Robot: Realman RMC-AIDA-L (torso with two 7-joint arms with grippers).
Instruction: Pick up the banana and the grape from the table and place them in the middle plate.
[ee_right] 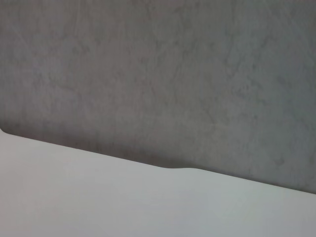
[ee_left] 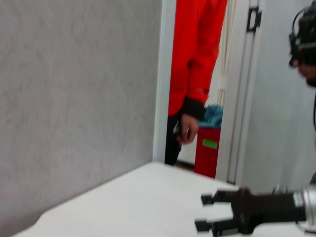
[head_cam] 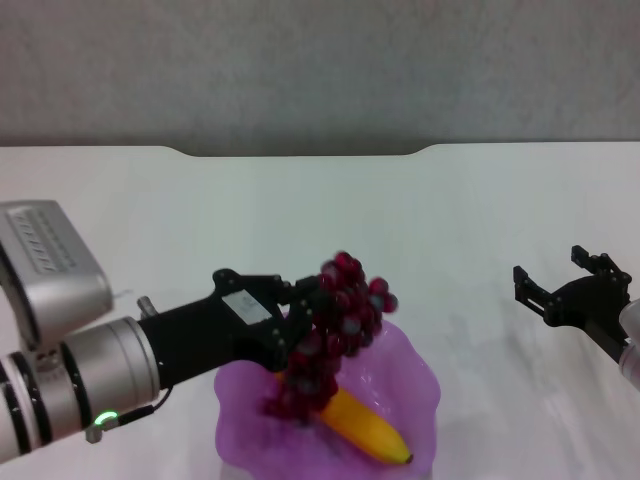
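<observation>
banana: already in the middle plate
grape: left gripper grasping it, right above plate
right gripper: fingers spread, holding nothing, off to the side

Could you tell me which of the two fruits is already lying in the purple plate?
The banana: it lies in the purple plate, free of either gripper. The grapes hang above it, gripped by the left gripper; the right gripper sits open, aside.
</observation>
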